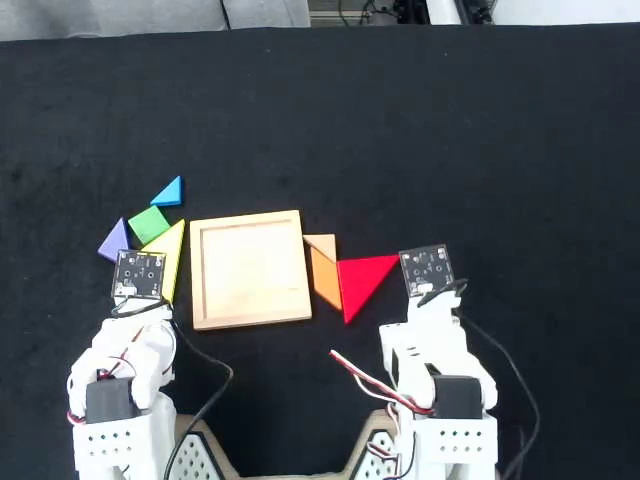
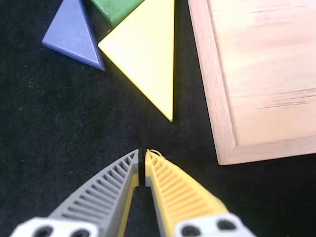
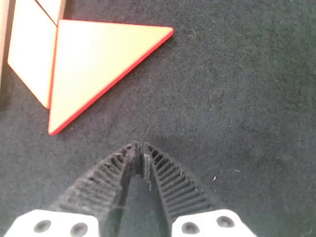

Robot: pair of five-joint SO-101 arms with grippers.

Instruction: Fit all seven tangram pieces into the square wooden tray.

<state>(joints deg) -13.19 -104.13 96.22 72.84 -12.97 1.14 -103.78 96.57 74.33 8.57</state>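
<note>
Left end effector [image 2: 142, 157] and right end effector [image 3: 140, 148], each pinched closed, hover either side of the tray [image 1: 197, 275]

Seven tangram pieces [image 1: 170, 192] [image 1: 149, 223] [image 1: 115, 241] [image 1: 172, 255] [image 1: 322, 245] [image 1: 325, 280] [image 1: 360, 280], one tray [image 1: 247, 216], two arms [image 1: 130, 370] [image 1: 430, 350]

- The white left arm [image 1: 125, 385] sat folded low, its grey-and-yellow ribbed gripper [image 2: 141, 157] closed, fingertips together.
- The white right arm [image 1: 435, 375] sat alike, its black ribbed gripper [image 3: 140, 149] closed too.
</note>
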